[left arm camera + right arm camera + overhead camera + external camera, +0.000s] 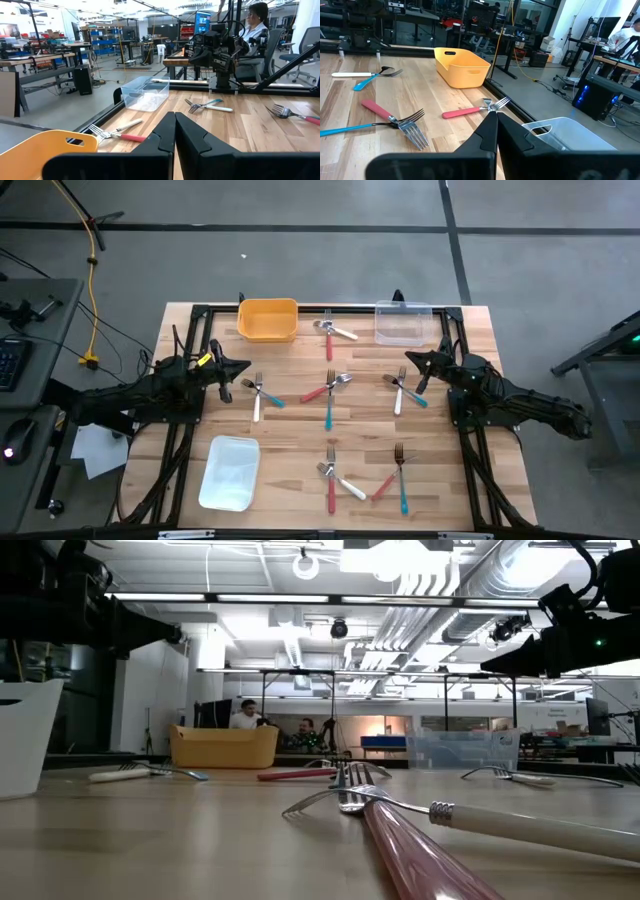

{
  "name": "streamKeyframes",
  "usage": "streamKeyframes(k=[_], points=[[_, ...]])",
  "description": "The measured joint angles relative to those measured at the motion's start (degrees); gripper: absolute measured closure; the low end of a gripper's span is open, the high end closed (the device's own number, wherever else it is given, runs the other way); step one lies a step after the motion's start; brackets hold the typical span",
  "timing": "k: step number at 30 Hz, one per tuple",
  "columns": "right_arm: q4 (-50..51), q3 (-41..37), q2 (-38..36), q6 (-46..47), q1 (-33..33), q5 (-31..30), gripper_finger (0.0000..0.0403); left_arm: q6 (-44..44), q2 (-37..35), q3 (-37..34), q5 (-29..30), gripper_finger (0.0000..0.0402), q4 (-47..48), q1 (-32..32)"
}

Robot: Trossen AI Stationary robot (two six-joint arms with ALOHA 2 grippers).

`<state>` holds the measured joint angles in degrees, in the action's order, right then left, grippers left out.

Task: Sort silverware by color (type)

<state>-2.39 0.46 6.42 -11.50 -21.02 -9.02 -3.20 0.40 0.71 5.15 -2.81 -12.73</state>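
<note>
nothing sorted yet: both grippers empty, forks lying in crossed pairs

your left gripper hovers at the left side of the light wooden table, fingers pressed together and holding nothing. your right gripper mirrors it at the right side, also pressed together and empty.

the silverware, small metal-headed forks with slim red, teal-blue or white plastic handles, is spread across the table in crossed pairs. a white-and-teal pair lies just beside your left gripper, and another white-and-teal pair sits just beside your right. a red-and-teal pair is at the centre, a red-and-white pair lies at the far edge, and two more pairs lie at the near edge.

the rectangular orange plastic bin, the clear plastic box and the white plastic tray all look empty from above.

the main risk, as i judge it, is the crossing. where handles overlap, closing on one fork may drag or flip its partner, or pinch both colours at once. the handles are thin and lie flat, so a shallow approach could slip off. you also have to spread the fingers before descending, or they will just push the fork along.
</note>
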Motion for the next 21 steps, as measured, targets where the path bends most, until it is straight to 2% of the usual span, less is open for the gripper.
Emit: streamKeyframes(k=[21], points=[[-0.1,0.0,0.0,-2.6,0.0,-0.1,0.0402,0.0,0.0,0.0,0.0,0.0401,-0.1,0.0]])
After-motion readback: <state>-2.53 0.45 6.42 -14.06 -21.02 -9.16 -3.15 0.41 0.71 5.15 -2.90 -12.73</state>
